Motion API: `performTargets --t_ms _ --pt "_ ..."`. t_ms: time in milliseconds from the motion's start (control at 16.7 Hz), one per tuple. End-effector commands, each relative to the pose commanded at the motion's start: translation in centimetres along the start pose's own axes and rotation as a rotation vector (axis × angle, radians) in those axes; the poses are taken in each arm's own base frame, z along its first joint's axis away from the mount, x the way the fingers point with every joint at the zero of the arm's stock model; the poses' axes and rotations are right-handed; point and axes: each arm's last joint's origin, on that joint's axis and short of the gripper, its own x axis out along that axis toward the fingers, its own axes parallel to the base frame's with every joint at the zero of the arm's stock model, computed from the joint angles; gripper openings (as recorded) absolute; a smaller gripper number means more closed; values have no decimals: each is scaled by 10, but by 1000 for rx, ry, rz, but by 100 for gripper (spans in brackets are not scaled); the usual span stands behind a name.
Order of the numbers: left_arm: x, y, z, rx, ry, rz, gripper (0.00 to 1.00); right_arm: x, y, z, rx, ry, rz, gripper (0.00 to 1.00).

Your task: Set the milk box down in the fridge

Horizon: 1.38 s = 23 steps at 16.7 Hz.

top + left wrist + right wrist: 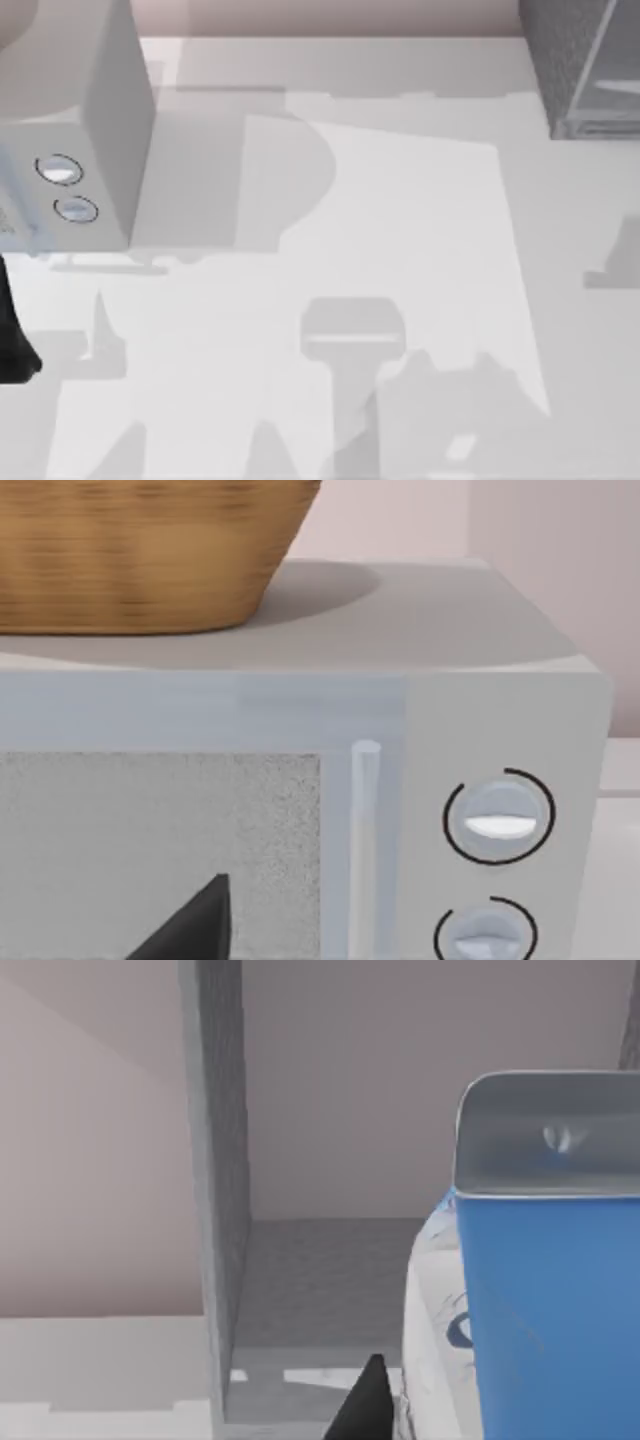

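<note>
the milk box (545,1290) is seen just beside the open fridge (215,1210) at the far right, apparently clamped by the right gripper (365,1405), and must next be moved in and lowered.

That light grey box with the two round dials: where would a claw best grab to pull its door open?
Its handle: the slim upright bar between the speckled window and the two dials. Come straight at the front face, closing across the bar's width. It looks narrow and seems to stand proud of the window, so a sideways pinch should probably hold.
</note>
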Motion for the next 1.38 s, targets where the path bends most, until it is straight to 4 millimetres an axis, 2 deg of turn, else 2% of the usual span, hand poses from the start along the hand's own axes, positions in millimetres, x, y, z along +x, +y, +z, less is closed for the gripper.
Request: performTargets --t_ms 360,600,840,960,1140,1380 --pt "0 0 0 0 0 0 100 61 -7 12 -3 0 47 0" --pt "0 0 0 0 0 0 100 106 -12 5 -6 1 83 0" --pt "0 0 0 0 0 0 100 149 -28 -10 -8 -16 69 0" --pt "0 0 0 0 0 0 100 171 -36 -28 -4 -3 68 0" --pt "0 0 0 0 0 0 100 205 -50 -67 4 18 68 0" --pt "0 0 0 0 0 0 100 231 -65 -108 6 9 68 0"
